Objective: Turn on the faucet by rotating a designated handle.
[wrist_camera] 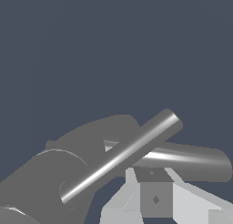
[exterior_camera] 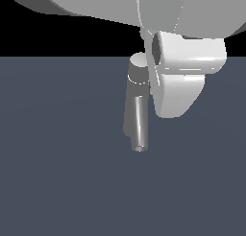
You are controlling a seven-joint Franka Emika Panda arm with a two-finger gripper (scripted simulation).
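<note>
Faucet (exterior_camera: 132,103) upright on the floor (exterior_camera: 57,172), spout (exterior_camera: 140,122) running down its front. In the wrist view, handle (wrist_camera: 120,157) crossing over spout (wrist_camera: 191,161), just beyond the pincer (wrist_camera: 154,196).

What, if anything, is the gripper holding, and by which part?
It cannot be told. The gripper sits close against the faucet, but neither view shows its fingers closed around anything.

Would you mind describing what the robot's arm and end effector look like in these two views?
The arm is plain white to light grey with smooth, rounded, bulky link shells and a dark round recess at one joint; no cables or markings show. In the wrist view, the end effector appears as angular, faceted light-grey parts around a darker grey square block bearing a small diamond-shaped mark.
</note>
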